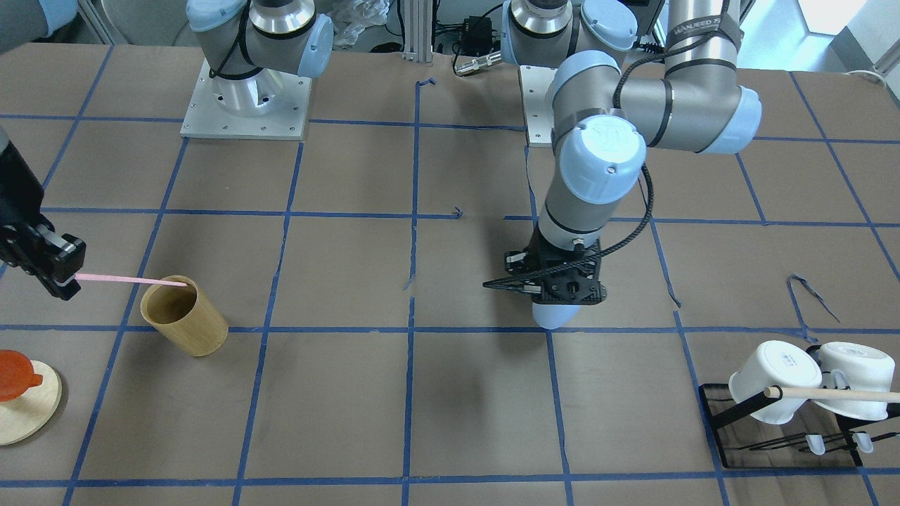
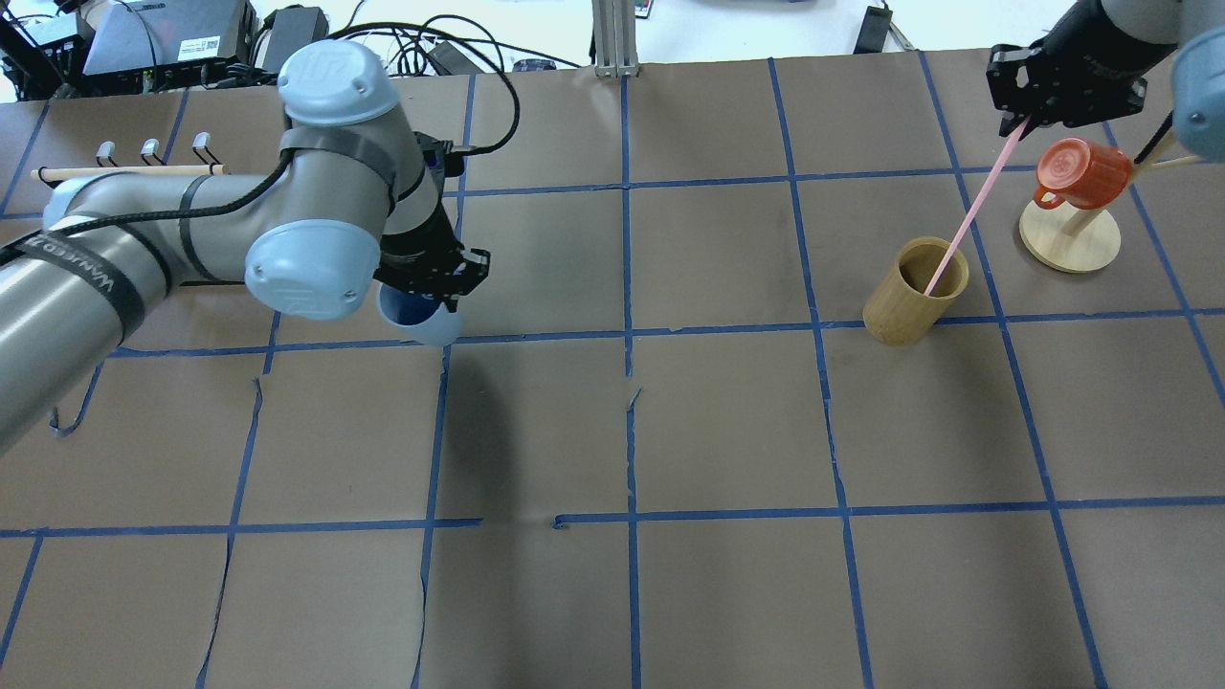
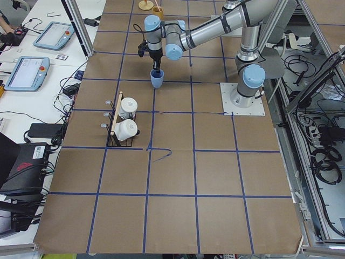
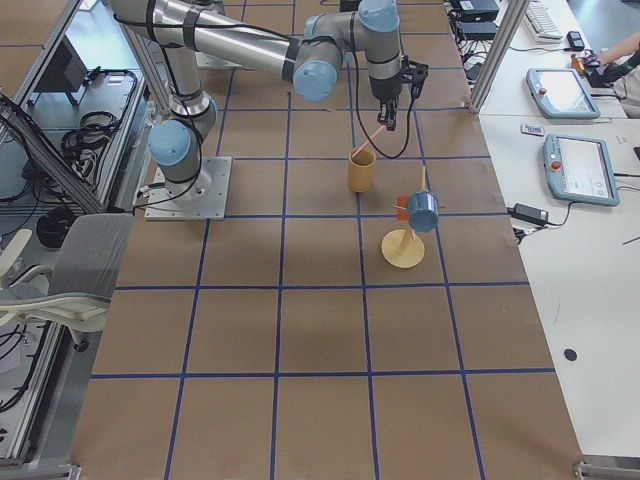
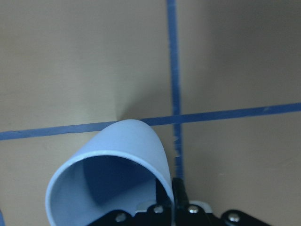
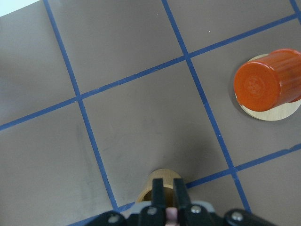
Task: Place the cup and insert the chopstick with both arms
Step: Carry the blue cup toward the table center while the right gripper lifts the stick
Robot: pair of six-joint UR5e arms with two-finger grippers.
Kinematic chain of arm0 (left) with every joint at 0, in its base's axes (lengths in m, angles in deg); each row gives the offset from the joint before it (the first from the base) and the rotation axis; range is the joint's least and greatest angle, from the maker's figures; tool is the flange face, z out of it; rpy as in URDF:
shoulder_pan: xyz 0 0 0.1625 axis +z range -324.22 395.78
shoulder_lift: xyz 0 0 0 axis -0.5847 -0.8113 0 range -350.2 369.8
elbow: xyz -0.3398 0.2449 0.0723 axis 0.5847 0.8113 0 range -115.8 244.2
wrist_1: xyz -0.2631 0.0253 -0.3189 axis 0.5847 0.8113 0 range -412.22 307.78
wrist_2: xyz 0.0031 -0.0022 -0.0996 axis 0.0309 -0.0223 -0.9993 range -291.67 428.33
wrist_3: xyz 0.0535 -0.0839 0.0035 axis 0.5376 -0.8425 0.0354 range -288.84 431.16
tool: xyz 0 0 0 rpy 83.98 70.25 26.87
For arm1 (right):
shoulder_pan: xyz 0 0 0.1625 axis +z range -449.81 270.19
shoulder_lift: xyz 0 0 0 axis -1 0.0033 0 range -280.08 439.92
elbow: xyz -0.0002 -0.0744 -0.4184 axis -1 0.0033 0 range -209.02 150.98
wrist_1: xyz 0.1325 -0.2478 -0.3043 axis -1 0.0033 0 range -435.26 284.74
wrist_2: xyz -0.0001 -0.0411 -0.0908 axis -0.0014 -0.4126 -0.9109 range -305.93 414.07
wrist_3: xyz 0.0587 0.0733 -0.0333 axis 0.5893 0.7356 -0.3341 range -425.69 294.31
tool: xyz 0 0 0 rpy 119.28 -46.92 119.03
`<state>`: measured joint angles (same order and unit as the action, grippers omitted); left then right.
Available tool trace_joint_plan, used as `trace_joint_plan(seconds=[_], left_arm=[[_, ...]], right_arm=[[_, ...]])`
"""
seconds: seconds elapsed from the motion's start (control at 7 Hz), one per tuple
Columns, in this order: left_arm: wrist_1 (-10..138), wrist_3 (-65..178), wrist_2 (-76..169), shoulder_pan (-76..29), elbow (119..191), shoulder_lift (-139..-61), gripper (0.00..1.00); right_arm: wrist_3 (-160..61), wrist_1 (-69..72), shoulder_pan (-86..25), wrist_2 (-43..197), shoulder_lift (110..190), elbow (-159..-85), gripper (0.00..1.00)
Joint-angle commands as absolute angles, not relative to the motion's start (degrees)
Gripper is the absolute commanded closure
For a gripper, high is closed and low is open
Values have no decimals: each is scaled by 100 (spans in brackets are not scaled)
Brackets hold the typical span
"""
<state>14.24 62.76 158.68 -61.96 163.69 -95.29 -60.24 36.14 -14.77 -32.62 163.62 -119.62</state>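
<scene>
Over the table (image 2: 727,421), left tool (image 5: 167,197) pinches cup (image 5: 117,155), right tool (image 2: 1020,121) chopstick (image 2: 971,215).

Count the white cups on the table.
2, both on the black rack near the table's end on the robot's left: first white cup, second white cup beside it. None appears hidden.
</scene>
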Motion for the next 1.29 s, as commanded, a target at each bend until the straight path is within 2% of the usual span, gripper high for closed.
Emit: trace_joint_plan(seconds=[0.0, 0.57, 0.86, 1.0, 1.14], left_arm=[[1476, 4730, 15335, -6931, 15538, -10056, 100], [983, 3787, 15341, -7443, 14036, -11489, 100], [974, 3653, 15420, -7610, 13882, -11755, 100], [983, 3670, 15420, -7611, 13891, -11764, 94], [983, 3696, 15542, -7611, 13882, -11773, 41]], right_arm=[[-6024, 2761, -1458, -3365, 16385, -11124, 100], [-5910, 3002, -993, -3339, 16149, -10988, 100], [-5874, 3161, -703, -3365, 15964, -11015, 100], [-5840, 3162, -615, -3374, 15972, -11015, 100], [-5778, 3162, -579, -3374, 15963, -11015, 100]])
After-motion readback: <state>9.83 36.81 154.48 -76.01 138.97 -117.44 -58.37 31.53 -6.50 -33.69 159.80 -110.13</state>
